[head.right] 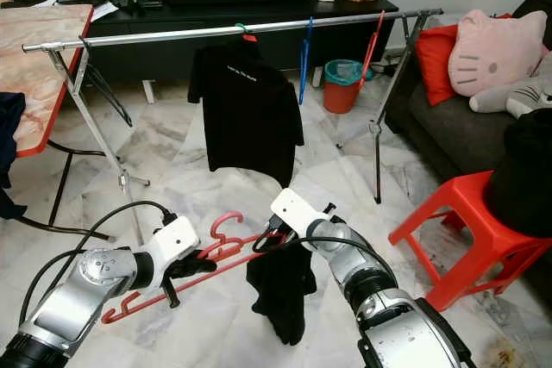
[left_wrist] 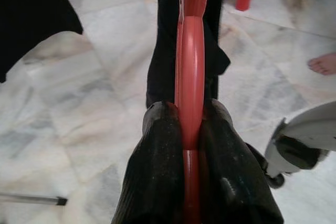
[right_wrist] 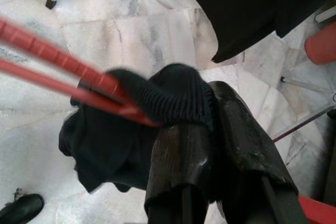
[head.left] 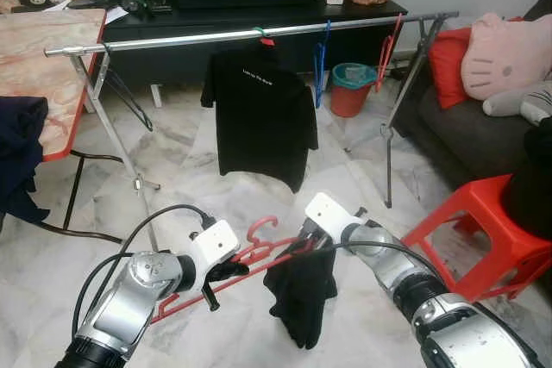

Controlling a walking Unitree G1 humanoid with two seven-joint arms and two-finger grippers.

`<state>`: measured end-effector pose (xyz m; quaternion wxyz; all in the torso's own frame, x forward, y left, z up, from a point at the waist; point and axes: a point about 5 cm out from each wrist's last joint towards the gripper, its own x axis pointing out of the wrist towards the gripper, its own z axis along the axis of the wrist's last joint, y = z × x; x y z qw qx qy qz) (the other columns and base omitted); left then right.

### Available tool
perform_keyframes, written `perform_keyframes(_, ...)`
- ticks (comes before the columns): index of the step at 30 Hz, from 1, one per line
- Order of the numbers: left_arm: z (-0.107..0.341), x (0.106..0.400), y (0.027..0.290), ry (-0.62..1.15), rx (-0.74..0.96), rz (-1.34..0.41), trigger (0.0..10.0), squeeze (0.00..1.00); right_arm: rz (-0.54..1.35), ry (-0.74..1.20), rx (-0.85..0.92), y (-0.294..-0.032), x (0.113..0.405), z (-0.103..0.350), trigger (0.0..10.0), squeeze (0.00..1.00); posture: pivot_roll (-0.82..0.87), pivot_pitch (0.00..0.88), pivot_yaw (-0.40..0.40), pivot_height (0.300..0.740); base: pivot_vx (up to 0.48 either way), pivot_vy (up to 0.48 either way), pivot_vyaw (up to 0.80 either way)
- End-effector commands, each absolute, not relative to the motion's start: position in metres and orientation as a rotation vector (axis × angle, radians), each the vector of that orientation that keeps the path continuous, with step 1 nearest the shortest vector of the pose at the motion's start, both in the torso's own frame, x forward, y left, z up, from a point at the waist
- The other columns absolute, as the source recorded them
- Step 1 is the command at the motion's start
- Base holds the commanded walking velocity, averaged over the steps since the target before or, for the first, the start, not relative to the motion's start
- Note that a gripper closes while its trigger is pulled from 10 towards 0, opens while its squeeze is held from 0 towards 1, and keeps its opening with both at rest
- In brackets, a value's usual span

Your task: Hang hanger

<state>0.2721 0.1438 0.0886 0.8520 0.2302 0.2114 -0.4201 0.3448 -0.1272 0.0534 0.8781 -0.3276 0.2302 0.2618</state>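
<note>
Left wrist view shows the left gripper (left_wrist: 190, 145) clamped on a bar of the red plastic hanger (head.left: 259, 252), held low between both arms, well short of the steel clothes rail (head.left: 241, 34). The right gripper (right_wrist: 202, 124) pinches the ribbed edge of a dark garment (head.left: 302, 295) against the hanger's far end. The hanger looks light, stiff and slick; the cloth is limp and may slide. The garment's shape is bunched and hard to read
</note>
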Motion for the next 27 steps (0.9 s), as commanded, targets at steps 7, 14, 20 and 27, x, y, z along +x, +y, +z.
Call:
perform_keyframes(7, 0.106, 0.293, 0.153, 0.319, 0.525, -0.73, 10.0, 0.0, 0.536, 0.457, -0.688, -0.13, 0.351, 0.063, 10.0, 0.0, 0.01, 0.0, -0.119, 0.74, 0.0, 0.0, 0.0)
perform_keyframes(14, 0.101, 0.272, 0.136, 0.377, 0.384, -0.948, 10.0, 0.0, 0.529, 0.449, -0.685, -0.131, 0.352, 0.065, 10.0, 0.0, 0.01, 0.0, -0.119, 0.74, 0.0, 0.0, 0.0)
perform_keyframes(20, 0.095, 0.263, 0.134, 0.435, 0.352, -1.019, 10.0, 0.0, 0.523, 0.429, -0.687, -0.13, 0.355, 0.07, 10.0, 0.0, 0.01, 0.0, -0.12, 0.74, 0.0, 0.0, 0.0)
perform_keyframes(27, 0.096, 0.262, 0.13, 0.436, 0.346, -1.047, 10.0, 0.0, 0.527, 0.409, -0.684, -0.128, 0.357, 0.074, 10.0, 0.0, 0.01, 0.0, -0.118, 0.74, 0.0, 0.0, 0.0)
